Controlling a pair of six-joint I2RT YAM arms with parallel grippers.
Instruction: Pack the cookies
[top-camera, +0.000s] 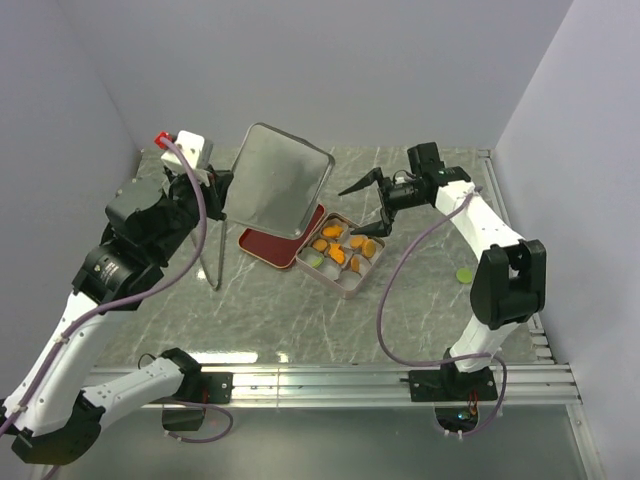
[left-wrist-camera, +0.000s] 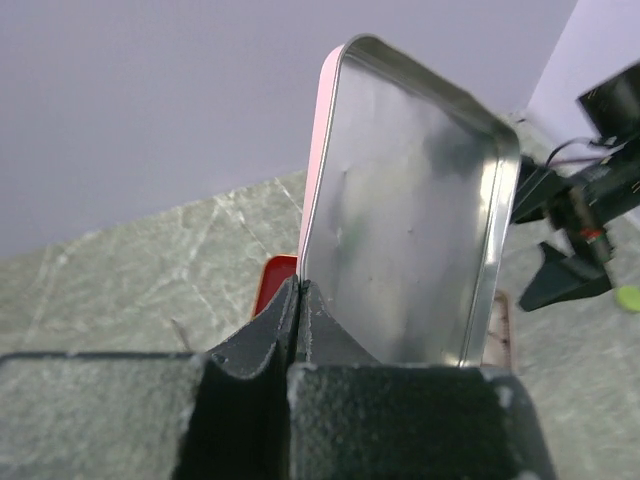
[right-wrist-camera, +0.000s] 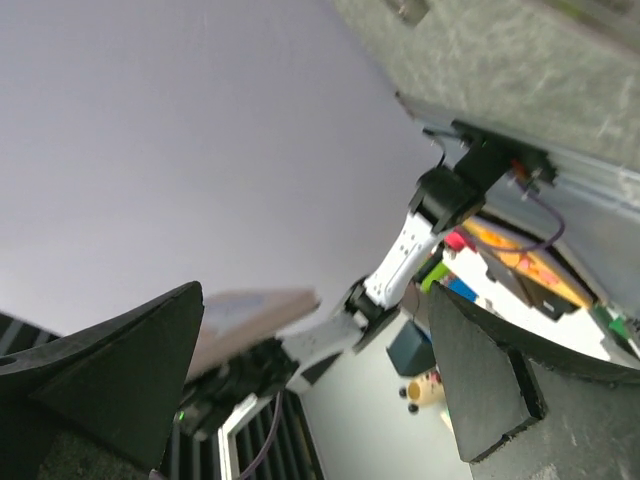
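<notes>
Several orange cookies (top-camera: 336, 251) lie in a small open metal tin (top-camera: 352, 289) at the table's middle. One green cookie (top-camera: 466, 274) (left-wrist-camera: 628, 297) lies alone on the table to the right. My left gripper (top-camera: 222, 190) (left-wrist-camera: 298, 290) is shut on the edge of a silver tin lid (top-camera: 278, 180) (left-wrist-camera: 410, 220), held tilted up above the table, left of the tin. My right gripper (top-camera: 366, 207) (right-wrist-camera: 310, 380) hangs open just above the tin's far side, with nothing between its fingers. It faces sideways toward the left arm.
A flat red tray-like piece (top-camera: 262, 248) (left-wrist-camera: 272, 280) lies on the table under the raised lid, touching the tin's left side. Grey walls close in the back and both sides. A metal rail (top-camera: 330, 382) runs along the near edge.
</notes>
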